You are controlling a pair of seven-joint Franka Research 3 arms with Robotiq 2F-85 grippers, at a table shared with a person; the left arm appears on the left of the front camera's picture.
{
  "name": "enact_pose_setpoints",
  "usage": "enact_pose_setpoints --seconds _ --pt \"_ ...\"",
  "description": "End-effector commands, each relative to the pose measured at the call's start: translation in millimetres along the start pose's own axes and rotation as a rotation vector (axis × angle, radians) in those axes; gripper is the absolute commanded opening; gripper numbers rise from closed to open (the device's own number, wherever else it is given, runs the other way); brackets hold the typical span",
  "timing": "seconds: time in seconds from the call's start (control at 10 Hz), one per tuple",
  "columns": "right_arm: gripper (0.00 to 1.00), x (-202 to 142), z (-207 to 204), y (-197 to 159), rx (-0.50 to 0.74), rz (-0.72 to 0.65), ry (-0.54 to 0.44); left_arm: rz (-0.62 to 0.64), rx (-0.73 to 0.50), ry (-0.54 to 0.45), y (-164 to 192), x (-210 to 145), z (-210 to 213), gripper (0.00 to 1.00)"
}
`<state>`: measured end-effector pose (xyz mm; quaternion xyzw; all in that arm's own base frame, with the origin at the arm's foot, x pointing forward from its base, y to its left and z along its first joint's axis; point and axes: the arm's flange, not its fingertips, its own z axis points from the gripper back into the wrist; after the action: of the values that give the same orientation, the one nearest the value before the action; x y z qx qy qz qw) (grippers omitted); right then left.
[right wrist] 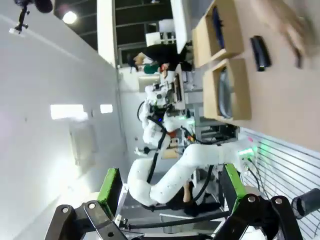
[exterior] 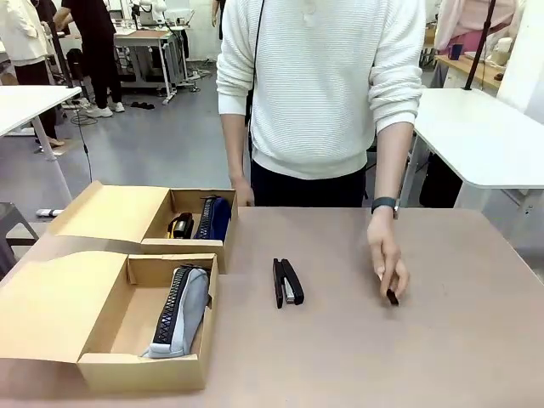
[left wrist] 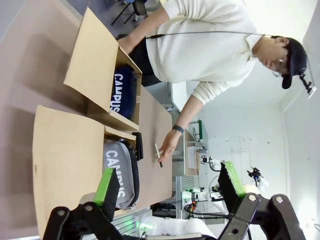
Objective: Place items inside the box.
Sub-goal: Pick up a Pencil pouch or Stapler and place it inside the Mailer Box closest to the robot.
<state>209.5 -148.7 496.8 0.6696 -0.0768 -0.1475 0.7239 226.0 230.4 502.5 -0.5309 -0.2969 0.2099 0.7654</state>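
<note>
So far we count grey pencil case (exterior: 180, 310) and navy pouch (exterior: 214, 218) boxed; black stapler (exterior: 287, 282) and marker (left wrist: 157, 152) not yet; left end effector (left wrist: 167, 172) and right end effector (right wrist: 171, 172) gape empty.

A glossy grey floor (exterior: 161, 144) stretches behind the brown table (exterior: 340, 357), with a white side table (exterior: 489, 140) at three o'clock and a second white table (exterior: 25, 98) at nine o'clock. A cluttered workbench (exterior: 144, 38) stands at eleven o'clock. In the right wrist view, a round lamp (right wrist: 70, 17) glows at eleven o'clock beside a plain white wall (right wrist: 45, 150).
</note>
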Motion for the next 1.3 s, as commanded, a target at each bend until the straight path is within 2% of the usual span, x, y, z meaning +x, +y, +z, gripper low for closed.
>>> enact_pose_setpoints --seconds 0.0,1.2 --pt "1.00 -4.7 -24.2 31.7 0.006 0.037 0.036 -0.016 -0.027 -0.008 -0.9 0.0 -1.4 1.00" --pt "1.00 -4.7 -24.2 31.7 0.006 0.037 0.036 -0.016 -0.027 -0.008 -0.9 0.0 -1.4 1.00"
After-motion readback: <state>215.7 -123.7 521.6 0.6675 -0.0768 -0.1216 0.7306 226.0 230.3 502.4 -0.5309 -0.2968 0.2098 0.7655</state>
